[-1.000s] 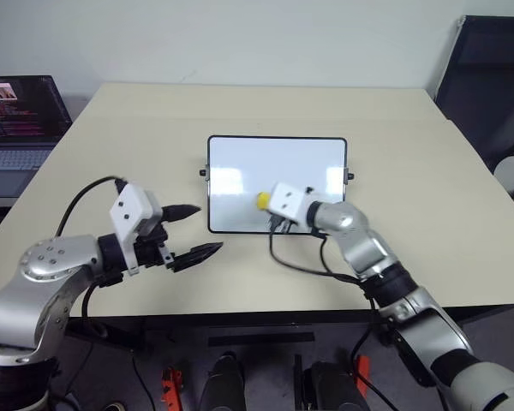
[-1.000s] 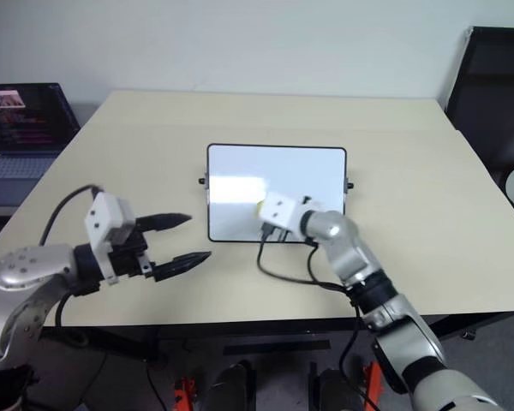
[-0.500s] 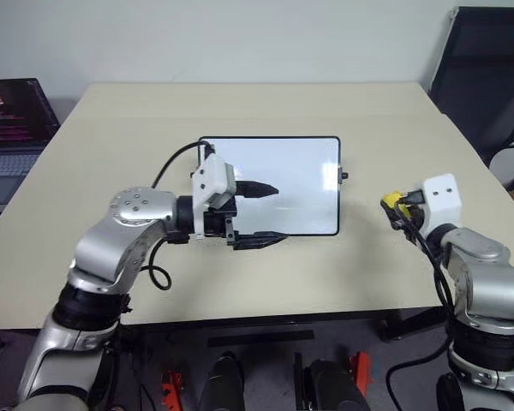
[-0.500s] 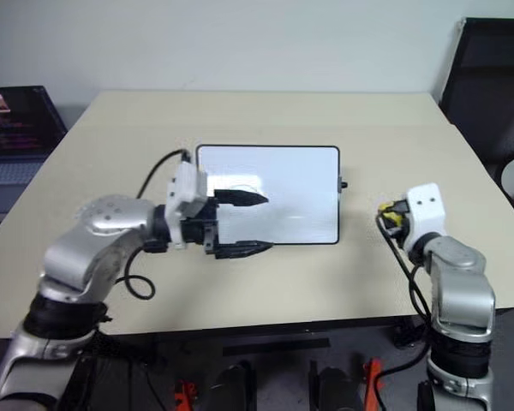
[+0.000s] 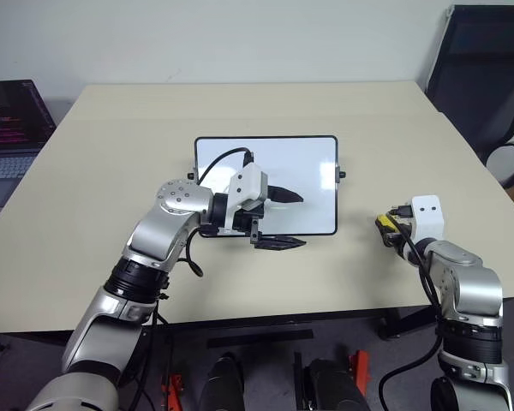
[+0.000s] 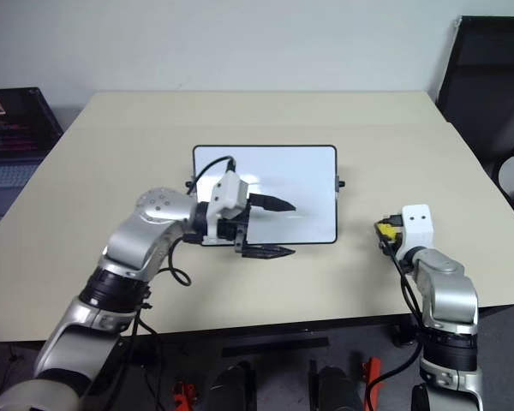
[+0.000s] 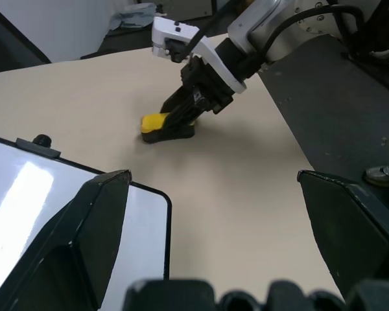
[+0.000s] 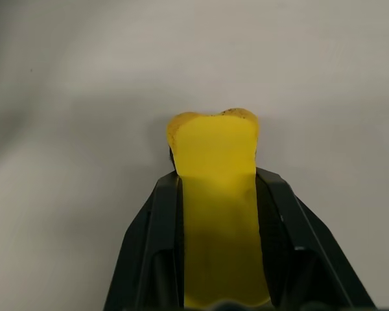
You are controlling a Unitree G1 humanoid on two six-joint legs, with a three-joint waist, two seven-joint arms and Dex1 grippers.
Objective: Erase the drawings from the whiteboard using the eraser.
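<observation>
While right gripper point(image 5: 391, 224) stays clamped on eraser point(image 7: 161, 125), block sits on table point(image 5: 411, 128) well off whiteboard point(image 5: 308, 163), at its 4 o'clock. Board lies toward 10 o'clock from eraser. Eraser's long axis runs along fingers. Left gripper point(image 5: 284, 219) open, empty, over board's near edge, nearer board. Board looks clean; no drawings visible.

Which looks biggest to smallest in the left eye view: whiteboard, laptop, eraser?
1. The glossy white rectangular whiteboard with thin black frame.
2. The dark open laptop with lit screen, cut off by the picture's edge, so its ranking is unsure.
3. The small yellow block eraser, clearly the smallest, held in the right end effector.
</observation>
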